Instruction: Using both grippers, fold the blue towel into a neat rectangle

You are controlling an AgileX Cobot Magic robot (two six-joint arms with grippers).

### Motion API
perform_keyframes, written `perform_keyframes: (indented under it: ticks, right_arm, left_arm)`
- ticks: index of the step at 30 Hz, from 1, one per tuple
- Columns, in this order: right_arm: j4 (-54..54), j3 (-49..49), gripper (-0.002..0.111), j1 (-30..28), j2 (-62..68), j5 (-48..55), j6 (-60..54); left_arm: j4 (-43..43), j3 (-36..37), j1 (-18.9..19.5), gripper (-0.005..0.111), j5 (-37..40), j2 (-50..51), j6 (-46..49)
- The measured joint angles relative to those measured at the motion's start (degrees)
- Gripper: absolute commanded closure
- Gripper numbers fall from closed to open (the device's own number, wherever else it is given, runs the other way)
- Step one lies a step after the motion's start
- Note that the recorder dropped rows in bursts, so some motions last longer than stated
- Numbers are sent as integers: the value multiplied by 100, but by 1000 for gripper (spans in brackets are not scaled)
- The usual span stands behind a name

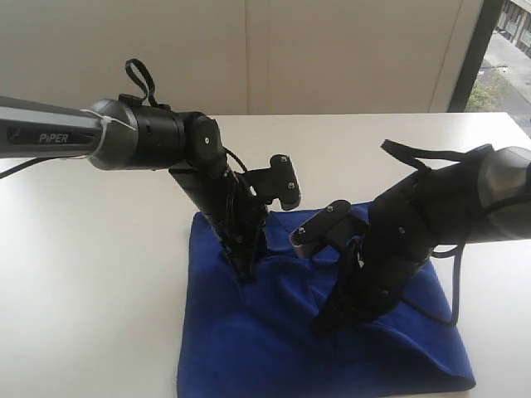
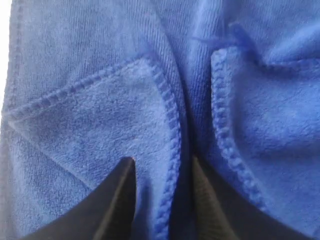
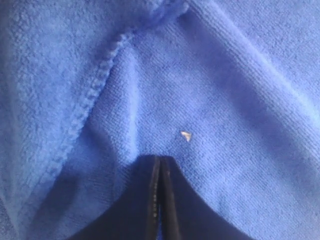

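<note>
The blue towel (image 1: 332,348) lies folded and rumpled on the white table (image 1: 91,274), near its front. My left gripper (image 1: 246,270) points down onto the towel's upper left part. In the left wrist view the left gripper (image 2: 162,162) is open, its fingers (image 2: 120,195) astride a stitched hem (image 2: 172,150) of the towel (image 2: 100,115). My right gripper (image 1: 320,327) presses down on the towel's middle. In the right wrist view the right gripper (image 3: 158,159) is shut, tips on the towel (image 3: 225,100), with no cloth showing between them. A small white speck (image 3: 185,135) sits just ahead of the tips.
Bare white tabletop (image 1: 357,137) surrounds the towel on the left, right and behind. A pale wall (image 1: 332,50) rises behind the table and a window (image 1: 506,58) shows at the far right. The towel's front edge runs close to the bottom of the exterior view.
</note>
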Motion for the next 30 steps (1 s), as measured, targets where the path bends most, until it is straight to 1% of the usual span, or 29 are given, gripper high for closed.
perform_keyframes:
  ticks: [2,5,7,9,15,22,23,25,27,30]
  right_arm:
    - [0,0,108,0,0,0,0]
    - [0,0,108,0,0,0,10]
    - [0,0,108,0,0,0,10]
    - [0,0,108,0,0,0,10]
    - [0,0,108,0,0,0,10]
    - [0,0,108,0,0,0,10]
    - [0,0,108,0,0,0,10]
    - [0,0,108,0,0,0,10]
    - [0,0,108,0,0,0,10]
    - [0,0,108,0,0,0,24]
  left_arm:
    - [77,0,0,71,-65,13,0]
    - [97,0,0,84,-139,13,0]
    - [97,0,0,89,-142,13,0]
    - [97,0,0,89,-142,13,-35]
    - [97,0,-23,81,-172,13,-498]
    - [97,0,-34,82,-210,13,-1393]
    - [97,0,-34,82,-210,13,-1518]
    - [97,0,-34,87,-210,13,-1714]
    - [97,0,-34,95,-210,1,-1774]
    - [109,0,-34,99,-242,-97,-1794]
